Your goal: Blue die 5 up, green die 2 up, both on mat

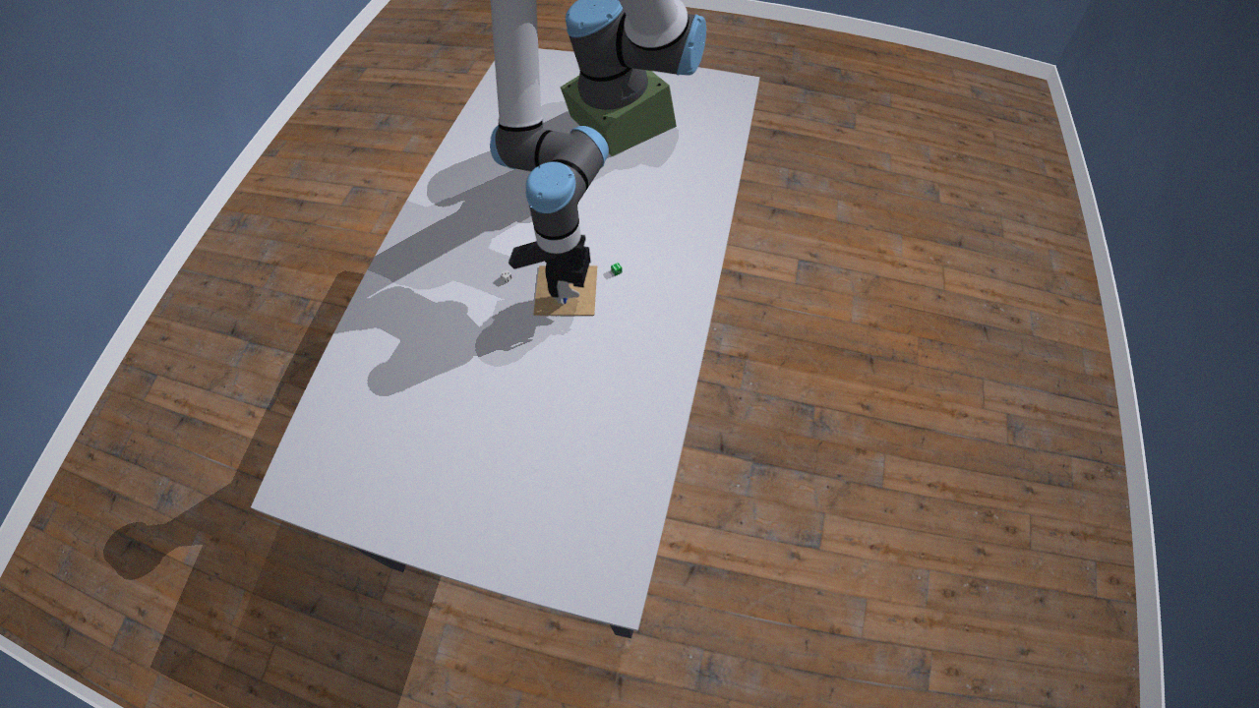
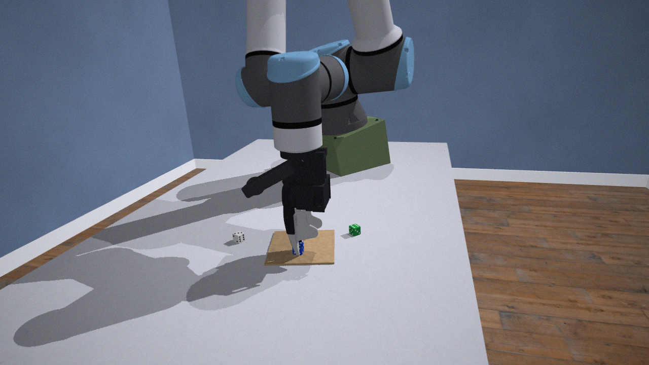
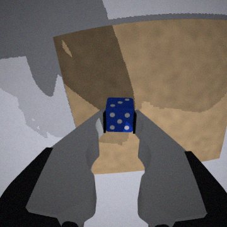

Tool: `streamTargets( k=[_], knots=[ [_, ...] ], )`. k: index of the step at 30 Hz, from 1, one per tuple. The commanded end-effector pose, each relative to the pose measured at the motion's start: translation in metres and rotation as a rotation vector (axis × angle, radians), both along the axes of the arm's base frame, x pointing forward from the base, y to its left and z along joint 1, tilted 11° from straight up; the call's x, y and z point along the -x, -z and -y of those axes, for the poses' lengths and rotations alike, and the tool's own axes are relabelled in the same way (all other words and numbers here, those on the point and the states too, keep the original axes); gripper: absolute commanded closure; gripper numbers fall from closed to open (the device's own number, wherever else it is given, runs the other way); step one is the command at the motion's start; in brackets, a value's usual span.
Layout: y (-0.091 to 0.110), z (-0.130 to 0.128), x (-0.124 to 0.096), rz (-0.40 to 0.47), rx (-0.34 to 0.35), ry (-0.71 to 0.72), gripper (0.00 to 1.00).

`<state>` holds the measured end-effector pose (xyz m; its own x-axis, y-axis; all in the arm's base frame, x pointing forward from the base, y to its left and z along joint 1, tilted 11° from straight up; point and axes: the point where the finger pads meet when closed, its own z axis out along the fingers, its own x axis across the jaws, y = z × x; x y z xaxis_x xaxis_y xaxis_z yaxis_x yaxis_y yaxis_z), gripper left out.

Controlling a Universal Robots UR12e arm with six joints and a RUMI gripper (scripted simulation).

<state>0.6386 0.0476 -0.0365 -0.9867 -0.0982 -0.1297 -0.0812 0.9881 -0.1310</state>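
Note:
My gripper (image 1: pixel 563 300) (image 2: pixel 297 249) (image 3: pixel 120 111) points down over the mat and is shut on the blue die. The blue die (image 2: pixel 301 247) (image 3: pixel 119 118) is between the fingertips, low over the tan mat (image 1: pixel 586 304) (image 2: pixel 323 254) (image 3: pixel 176 63). Its face with 5 pips is turned up toward the wrist camera, and a face with 3 pips shows beyond it. I cannot tell whether it touches the mat. The green die (image 1: pixel 616 268) (image 2: pixel 354 229) sits on the table right of the mat. The white die (image 1: pixel 506 277) (image 2: pixel 238 236) sits left of the mat. Their top numbers are too small to read surely.
The white table (image 1: pixel 493 457) (image 2: pixel 385 308) carries the arm's green base block (image 1: pixel 637 123) (image 2: pixel 363 147) at the far end. The arm reaches over the table toward the mat. Its shadows fall to the left and over part of the mat.

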Motion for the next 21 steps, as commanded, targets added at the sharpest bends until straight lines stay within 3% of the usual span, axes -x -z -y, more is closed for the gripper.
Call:
streamTargets(
  k=[1, 9, 21],
  knots=[
    [-0.0006, -0.0001, -0.0005, 0.001, 0.000, 0.000, 0.97],
    [-0.0006, -0.0001, -0.0005, 0.001, 0.000, 0.000, 0.86],
    [-0.0006, -0.0001, -0.0005, 0.001, 0.000, 0.000, 0.79]
  ],
)
